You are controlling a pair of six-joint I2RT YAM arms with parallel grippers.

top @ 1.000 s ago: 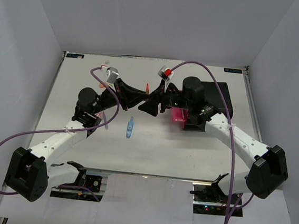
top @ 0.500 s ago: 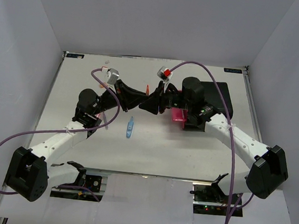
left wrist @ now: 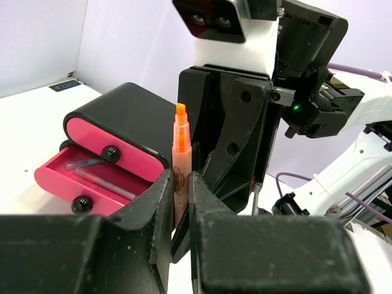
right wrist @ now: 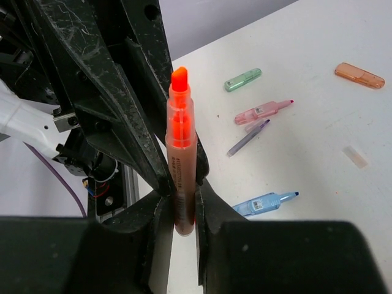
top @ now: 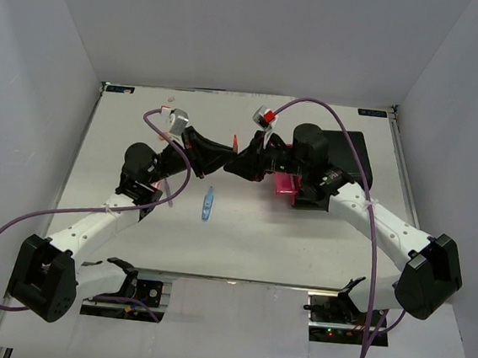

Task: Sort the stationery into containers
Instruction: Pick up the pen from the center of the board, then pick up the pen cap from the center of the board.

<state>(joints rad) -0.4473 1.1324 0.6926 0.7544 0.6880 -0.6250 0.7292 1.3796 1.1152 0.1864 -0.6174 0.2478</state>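
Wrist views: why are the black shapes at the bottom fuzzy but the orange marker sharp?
Left wrist: left fingers sit right at the lens, so they blur; the highlighter is sharp. Right wrist: right fingers blur likewise; the pens beyond look crisp.

Translucent plastic orange highlighter [right wrist: 182, 153]; glossy blk cabinet [left wrist: 122, 113]; scuffed matt L fingers [right wrist: 92, 73].

White flat table [top: 284, 242] carries a black boxy cabinet [top: 353, 154] far right, its magenta drawer [top: 285, 184] pulled open. Mid-table lies a light-blue highlighter [top: 209, 203]. Near it are a pink highlighter [right wrist: 263, 111] just beside a thin purple pen [right wrist: 248, 137], a small green marker [right wrist: 242, 79], and an orange translucent piece [right wrist: 359, 75] lying apart.
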